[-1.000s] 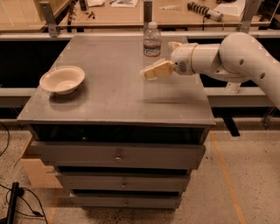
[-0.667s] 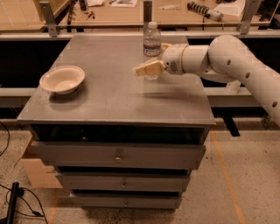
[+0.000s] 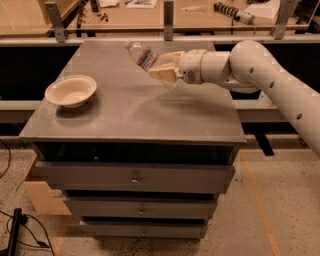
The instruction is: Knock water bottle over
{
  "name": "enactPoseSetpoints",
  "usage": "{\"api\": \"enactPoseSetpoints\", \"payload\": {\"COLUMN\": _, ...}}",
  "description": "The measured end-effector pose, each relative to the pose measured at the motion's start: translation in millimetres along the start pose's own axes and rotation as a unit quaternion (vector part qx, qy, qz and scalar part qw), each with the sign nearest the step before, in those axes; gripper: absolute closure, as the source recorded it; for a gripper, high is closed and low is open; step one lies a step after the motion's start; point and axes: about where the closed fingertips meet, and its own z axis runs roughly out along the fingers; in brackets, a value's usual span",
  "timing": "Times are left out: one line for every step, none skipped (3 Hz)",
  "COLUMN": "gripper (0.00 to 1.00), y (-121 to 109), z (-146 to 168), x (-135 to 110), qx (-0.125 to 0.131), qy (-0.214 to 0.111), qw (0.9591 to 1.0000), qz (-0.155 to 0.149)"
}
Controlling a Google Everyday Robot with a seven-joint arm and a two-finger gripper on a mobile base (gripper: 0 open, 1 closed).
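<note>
Gripper [image 3: 166,66] low over the far part of a grey cabinet top [image 3: 130,112], on a white arm [image 3: 260,75] reaching in from the right. Between its fingers, the water bottle [image 3: 144,56], steeply tilted, neck end leaning up and away to the gripper's left, base end right at the gripper. About a third open. Whether clasping the bottle or only pushing it: cannot tell. Well off to the gripper's left and nearer the camera, a pale bowl [image 3: 70,90], upright. Below the gripper, under the top, stacked drawers [image 3: 134,177]. Beyond it, a cluttered wooden workbench [image 3: 125,15].
</note>
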Motion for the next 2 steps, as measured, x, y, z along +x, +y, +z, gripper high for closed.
{"api": "enactPoseSetpoints", "payload": {"gripper": 0.96, "y": 14.4, "z": 9.8, "x": -25.5, "qx": -0.043, "qy": 0.064, "qw": 0.9914, "qz": -0.106}}
{"api": "enactPoseSetpoints", "payload": {"gripper": 1.00, "y": 24.0, "z": 13.0, "x": -33.7, "qx": -0.093, "qy": 0.122, "qw": 0.9711, "qz": -0.183}}
